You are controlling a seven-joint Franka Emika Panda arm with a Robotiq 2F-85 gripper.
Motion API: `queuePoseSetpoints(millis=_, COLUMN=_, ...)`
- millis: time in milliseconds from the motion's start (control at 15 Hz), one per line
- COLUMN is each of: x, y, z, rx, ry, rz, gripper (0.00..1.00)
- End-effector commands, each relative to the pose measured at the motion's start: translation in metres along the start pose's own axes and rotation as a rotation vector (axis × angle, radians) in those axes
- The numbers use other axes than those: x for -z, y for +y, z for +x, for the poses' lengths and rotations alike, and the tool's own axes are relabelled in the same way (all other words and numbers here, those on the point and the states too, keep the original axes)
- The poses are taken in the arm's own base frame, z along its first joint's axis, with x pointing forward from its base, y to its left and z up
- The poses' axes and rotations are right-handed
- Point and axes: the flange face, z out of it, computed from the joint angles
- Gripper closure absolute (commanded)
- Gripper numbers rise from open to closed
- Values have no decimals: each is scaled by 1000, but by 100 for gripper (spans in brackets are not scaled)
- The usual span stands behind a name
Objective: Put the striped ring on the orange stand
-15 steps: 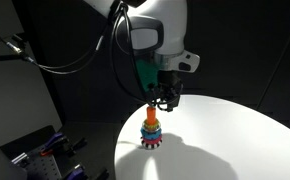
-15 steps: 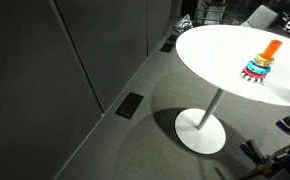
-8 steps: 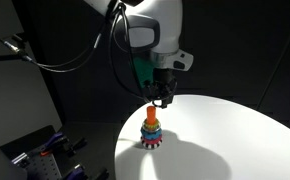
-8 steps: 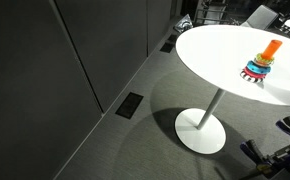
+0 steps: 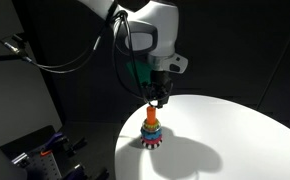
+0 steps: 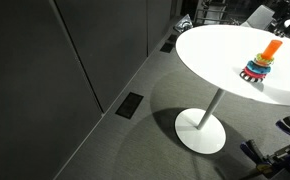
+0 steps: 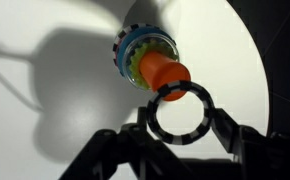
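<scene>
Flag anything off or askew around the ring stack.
Nothing spilled or tilted. Oddity: the striped ring already sits lowest on the orange stand, while the claw grips a black-and-white ring by its sides.

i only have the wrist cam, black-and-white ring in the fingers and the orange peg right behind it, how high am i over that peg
Observer: From the side, in an exterior view, the gripper with the black-and-white ring hangs just above the rounded top of the orange stand. They are too close for me to see a gap.
Operator: ok, what's at the very bottom there
Observer: The striped ring. It lies flat on the table, with the smaller rings piled on it around the stand.
Operator: close to the edge?
Observer: Yes. In both exterior views the stand sits near the rim of the round table, not mid-table.
</scene>
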Motion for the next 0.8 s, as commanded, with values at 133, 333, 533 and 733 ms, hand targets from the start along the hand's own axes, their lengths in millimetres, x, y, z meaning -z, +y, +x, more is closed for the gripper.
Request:
queuePoseSetpoints(millis=133, x=-9, y=-3, z=-2, rx=2, ry=-39, rz=8, gripper=58)
queuePoseSetpoints(millis=333, x=-11, y=-4, z=-3, rx=3, ry=-66, rz=10, gripper=58)
queuePoseSetpoints(millis=533, x=-12, y=-4, z=-6, rx=-2, ry=-93, rz=5, gripper=58)
queuePoseSetpoints(millis=733, x=-10, y=-2, z=-5, rx=-11, ry=-76, rz=-13, gripper=58)
